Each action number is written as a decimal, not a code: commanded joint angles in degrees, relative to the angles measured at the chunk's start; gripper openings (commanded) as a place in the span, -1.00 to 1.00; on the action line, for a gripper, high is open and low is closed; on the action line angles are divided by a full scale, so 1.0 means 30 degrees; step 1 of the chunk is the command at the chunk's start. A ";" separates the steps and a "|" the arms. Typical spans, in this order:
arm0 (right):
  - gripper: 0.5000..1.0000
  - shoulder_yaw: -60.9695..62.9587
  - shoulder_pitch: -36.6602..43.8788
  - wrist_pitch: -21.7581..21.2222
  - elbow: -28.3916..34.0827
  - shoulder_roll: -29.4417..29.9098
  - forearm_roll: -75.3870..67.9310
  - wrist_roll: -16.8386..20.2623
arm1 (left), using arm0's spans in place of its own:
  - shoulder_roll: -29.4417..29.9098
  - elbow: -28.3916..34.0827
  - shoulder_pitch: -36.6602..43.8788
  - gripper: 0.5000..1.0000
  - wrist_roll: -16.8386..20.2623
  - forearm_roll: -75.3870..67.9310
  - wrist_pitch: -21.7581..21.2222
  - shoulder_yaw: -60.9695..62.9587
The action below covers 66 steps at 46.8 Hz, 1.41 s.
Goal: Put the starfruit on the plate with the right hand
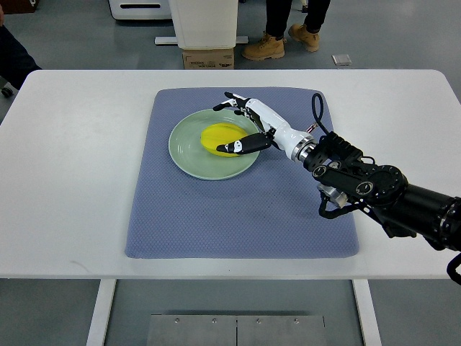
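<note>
A: We're looking down on the white table (65, 180), which fills most of the view, and on it lies the blue-grey mat (216, 216), spread flat and roughly centred.

B: And coming in from the right edge we've got the right arm (389, 191), black at the joints, reaching across the mat's right side toward the middle.

A: On the mat's upper half sits the pale green plate (189, 155), round and flat on the cloth.

B: Now we come to the right hand (248, 126), white with dark fingertips, hanging over the plate's right rim. We see the fingers (232, 101) fanned out over the plate's far rim, and the thumb (243, 145) stretched low across the near side.

A: Between them is the starfruit (218, 137), yellow, resting inside the plate, a little right of its centre. The thumb tip lies right against its near edge, by our view.

B: The upper fingers look clear of it, though. We can't say the hand is gripping; the fingers are spread loosely around the fruit, not closed on it.

A: And beyond the table's far edge we spot a person's tan boots (281, 42) on the floor.
</note>
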<state>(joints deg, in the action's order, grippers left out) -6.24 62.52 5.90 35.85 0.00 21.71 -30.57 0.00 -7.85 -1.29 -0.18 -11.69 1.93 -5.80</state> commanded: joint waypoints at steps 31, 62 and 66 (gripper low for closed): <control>1.00 0.2695 0.0312 -0.0412 0.0412 -0.3689 -0.0088 0.0023 | 0.0000 0.0007 0.0018 1.00 0.0002 0.0000 0.0000 0.0000; 0.97 0.4306 -0.1884 -0.0735 0.0324 -0.7353 -0.4362 -0.0476 | 0.0000 -0.0022 -0.0011 1.00 0.0002 0.0000 0.0000 0.0000; 0.99 0.5184 -0.2411 -0.1230 0.0236 -0.7412 -0.5768 0.0051 | 0.0000 0.0007 0.0018 1.00 0.0002 0.0000 0.0000 0.0000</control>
<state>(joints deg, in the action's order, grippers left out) 7.54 56.37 3.42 36.81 -22.15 7.00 -31.52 0.00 -7.88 -1.28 -0.18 -11.69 1.93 -5.80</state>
